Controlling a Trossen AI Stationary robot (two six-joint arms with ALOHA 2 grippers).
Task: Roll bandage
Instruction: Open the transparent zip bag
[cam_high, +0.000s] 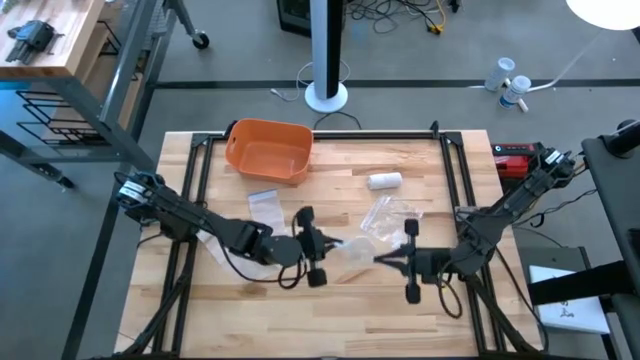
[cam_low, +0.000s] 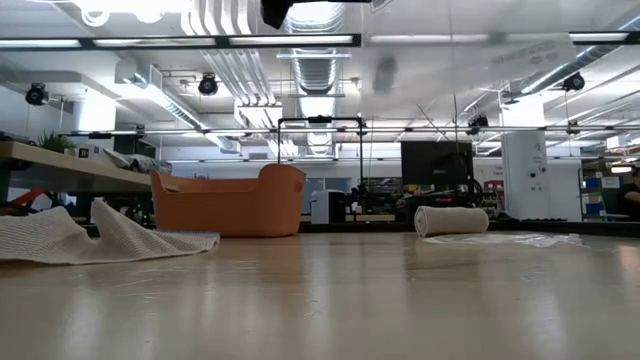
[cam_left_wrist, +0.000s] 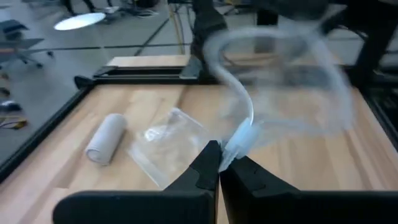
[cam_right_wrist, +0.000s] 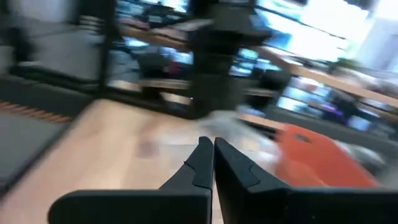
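A rolled white bandage (cam_high: 385, 181) (cam_left_wrist: 106, 138) (cam_low: 452, 220) lies on its side on the table's far right part. At mid-table my left gripper (cam_high: 328, 246) (cam_left_wrist: 219, 163) is shut on a clear plastic bag (cam_high: 352, 250) (cam_left_wrist: 280, 93), which is off the wood. My right gripper (cam_high: 382, 259) (cam_right_wrist: 208, 149) faces it from the right, fingers shut, tips at the bag's other side. A loose stretch of white bandage cloth (cam_low: 70, 238) lies spread on the table's left part. My left gripper pinches the bag's bluish edge (cam_left_wrist: 241, 138) between its two fingertips, coming level from the table's left. The bag stands out beyond the fingers, billowed open and clear of the table. My right gripper reaches the bag's right side, but I cannot tell whether it touches it.
A second clear bag (cam_high: 388, 215) (cam_left_wrist: 163, 149) lies flat between the roll and the grippers. An orange bin (cam_high: 268, 151) (cam_low: 230, 205) stands at the far edge. Bare wood (cam_high: 330, 320) lies along the near edge.
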